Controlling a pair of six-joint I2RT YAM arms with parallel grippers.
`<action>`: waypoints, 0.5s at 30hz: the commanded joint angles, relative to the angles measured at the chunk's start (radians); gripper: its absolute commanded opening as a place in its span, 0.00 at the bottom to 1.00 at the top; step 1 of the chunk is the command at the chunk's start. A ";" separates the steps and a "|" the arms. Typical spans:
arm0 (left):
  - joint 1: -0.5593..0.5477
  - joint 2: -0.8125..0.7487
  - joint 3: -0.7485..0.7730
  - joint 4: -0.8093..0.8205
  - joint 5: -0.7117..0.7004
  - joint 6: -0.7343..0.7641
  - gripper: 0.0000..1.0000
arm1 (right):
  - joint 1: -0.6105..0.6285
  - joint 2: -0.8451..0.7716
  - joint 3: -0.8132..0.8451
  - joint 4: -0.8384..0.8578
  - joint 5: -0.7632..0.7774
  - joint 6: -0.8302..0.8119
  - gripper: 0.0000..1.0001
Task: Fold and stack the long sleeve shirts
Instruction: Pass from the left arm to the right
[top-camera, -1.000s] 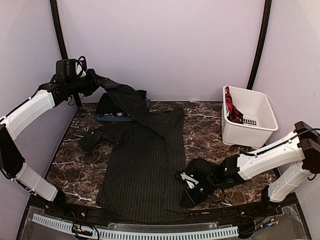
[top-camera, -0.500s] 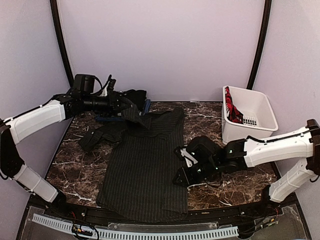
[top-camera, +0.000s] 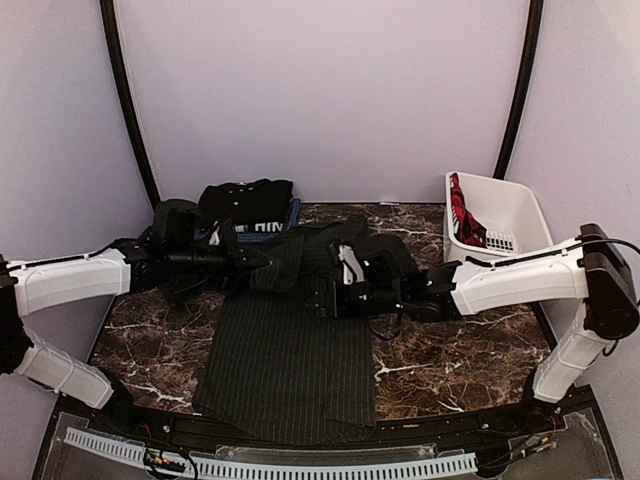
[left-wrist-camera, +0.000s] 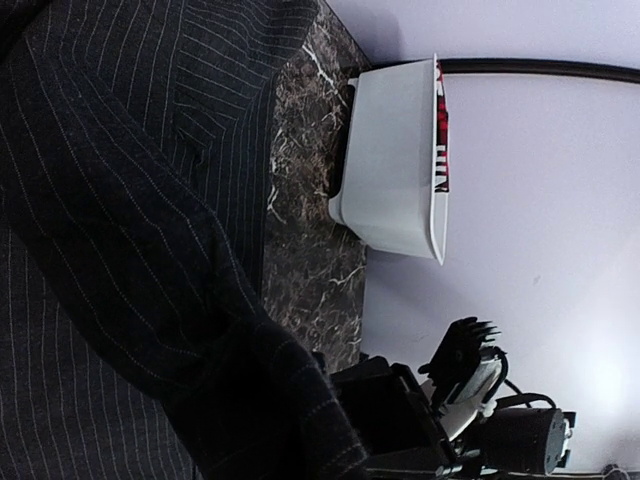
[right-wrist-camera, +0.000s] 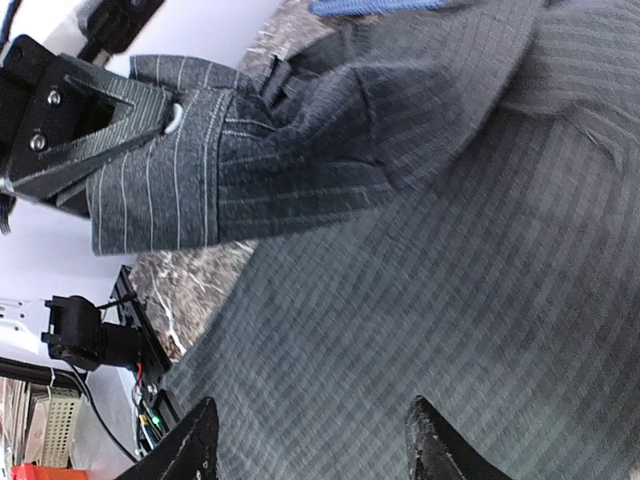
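Pinstriped shirt (top-camera: 285, 350): spread flat on counter (top-camera: 450, 350), hem nearest the arms.
Sleeve cuff (right-wrist-camera: 150, 170): pinched in left pincer (top-camera: 262, 262), which has dropped from high at back left to well above the shirt's upper part.
Right pincer (top-camera: 318, 298): fingers spread, moved from the hem's right edge to mid-shirt.
Other shirts (top-camera: 247, 203): piled at back.

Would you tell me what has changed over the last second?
The left pincer, shut on the sleeve of the striped shirt, dropped from high back-left and carried it over the shirt. The open right pincer slid from the shirt's near right edge to its middle. The basket and folded pile stayed.
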 joint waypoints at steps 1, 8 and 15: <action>-0.008 -0.112 -0.092 0.203 -0.097 -0.259 0.00 | -0.006 0.058 0.081 0.173 -0.051 -0.020 0.62; -0.008 -0.162 -0.128 0.225 -0.170 -0.439 0.00 | 0.018 0.124 0.195 0.165 0.019 -0.150 0.65; -0.008 -0.150 -0.115 0.202 -0.178 -0.471 0.00 | 0.099 0.176 0.325 0.050 0.315 -0.403 0.65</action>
